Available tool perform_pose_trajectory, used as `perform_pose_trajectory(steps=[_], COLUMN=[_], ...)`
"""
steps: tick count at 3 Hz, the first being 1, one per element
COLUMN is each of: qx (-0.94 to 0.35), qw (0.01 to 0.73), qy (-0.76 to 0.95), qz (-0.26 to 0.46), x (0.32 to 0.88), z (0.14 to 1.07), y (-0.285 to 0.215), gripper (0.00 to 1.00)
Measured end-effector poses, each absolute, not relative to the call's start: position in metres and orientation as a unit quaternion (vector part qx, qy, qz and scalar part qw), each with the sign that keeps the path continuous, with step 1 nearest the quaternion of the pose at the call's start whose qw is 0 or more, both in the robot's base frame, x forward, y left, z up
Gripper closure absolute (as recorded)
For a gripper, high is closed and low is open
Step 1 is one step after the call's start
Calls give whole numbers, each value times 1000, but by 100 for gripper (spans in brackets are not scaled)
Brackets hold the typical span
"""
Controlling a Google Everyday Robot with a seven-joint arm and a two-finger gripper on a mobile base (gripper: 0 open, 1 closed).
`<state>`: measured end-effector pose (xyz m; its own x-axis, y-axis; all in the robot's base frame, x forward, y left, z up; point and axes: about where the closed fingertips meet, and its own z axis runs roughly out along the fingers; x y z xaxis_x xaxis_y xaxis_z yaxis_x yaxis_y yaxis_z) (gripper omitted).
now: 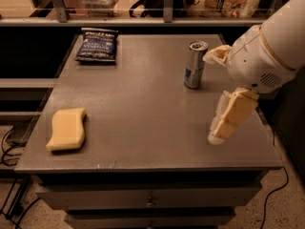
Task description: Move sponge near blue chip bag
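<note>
silver can (195, 65) near hand (228, 118), right; sponge (67, 129), blue chip bag (97, 45) left

Sponge (67, 129): matt porous foam. Blue chip bag (96, 45): glossy crinkled film. Drink can (195, 64): shiny metal. Desk (143, 104): matt, speckled. Gripper (228, 112), over desk right side: smooth plastic.

One camera, high off the front edge of the grey flat-topped table (143, 104), pitched down, facing its far edge. Mid-range, whole top framed. Cream-fingered gripper (214, 98) hangs over right side, fingers (231, 116) spread.
</note>
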<state>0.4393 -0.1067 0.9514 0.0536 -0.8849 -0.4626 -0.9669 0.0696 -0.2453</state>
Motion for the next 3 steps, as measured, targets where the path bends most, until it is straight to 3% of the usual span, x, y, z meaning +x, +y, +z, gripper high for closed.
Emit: perform_pose_trajectory(steps=[3], qx=[-695], qw=[275], qy=[643], qz=[167], x=[452], z=[903], y=[-11], gripper=[0])
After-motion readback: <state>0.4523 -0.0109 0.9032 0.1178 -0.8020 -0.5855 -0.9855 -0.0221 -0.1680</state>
